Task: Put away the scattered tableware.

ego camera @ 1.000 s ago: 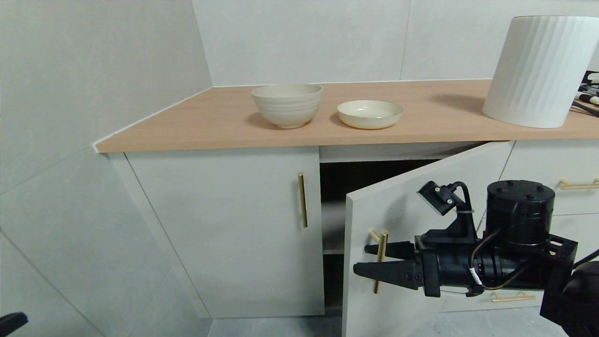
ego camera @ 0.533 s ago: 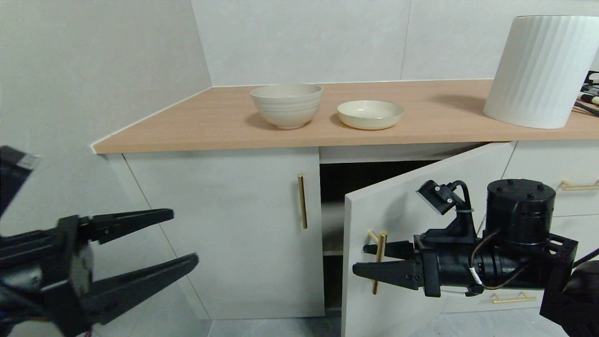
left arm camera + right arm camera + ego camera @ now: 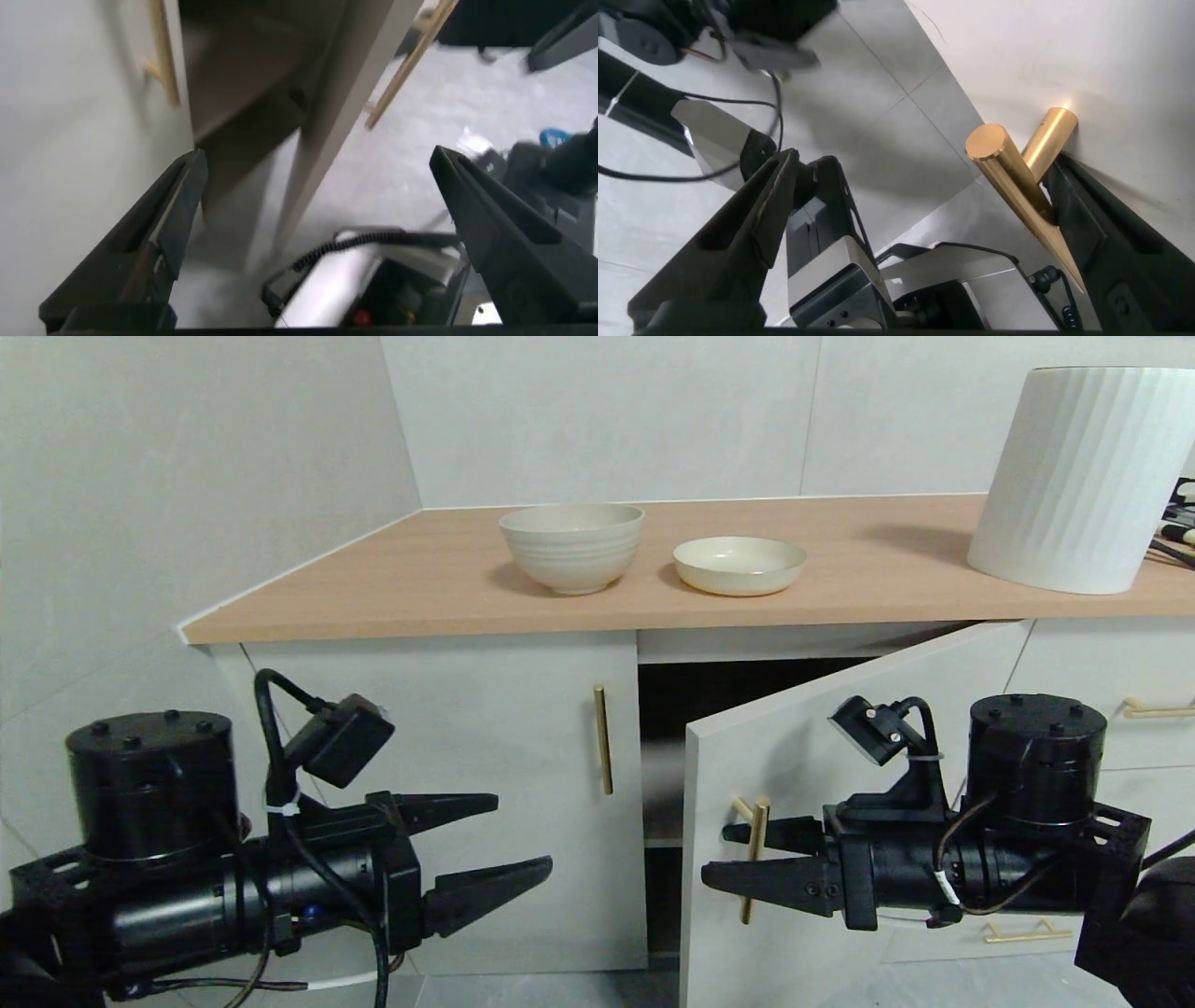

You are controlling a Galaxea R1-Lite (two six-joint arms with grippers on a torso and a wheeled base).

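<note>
Hooking door [image 3: 794, 747]: right pincer [image 3: 717, 855], wide, straddled the gold handle [image 3: 763, 812], likely to hold it open.
Left pincer [image 3: 518, 835]: wide, empty.
Tableware: bowl [image 3: 571, 546] and dish [image 3: 739, 564] on the countertop [image 3: 420, 588] above.

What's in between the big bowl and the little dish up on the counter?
Nothing, just bare wooden counter between the bowl and the dish, seen in the head view.

Kitchen corner, light wood-grain countertop [image 3: 420, 579] over pale grey cabinet doors [image 3: 467, 709] with slim brass bar handles [image 3: 604, 739], large pale grey wall tiles [image 3: 607, 420], ribbed cream ceramic bowl [image 3: 571, 546] and shallow cream dish [image 3: 739, 564] standing on the countertop, one door [image 3: 794, 747] ajar
</note>
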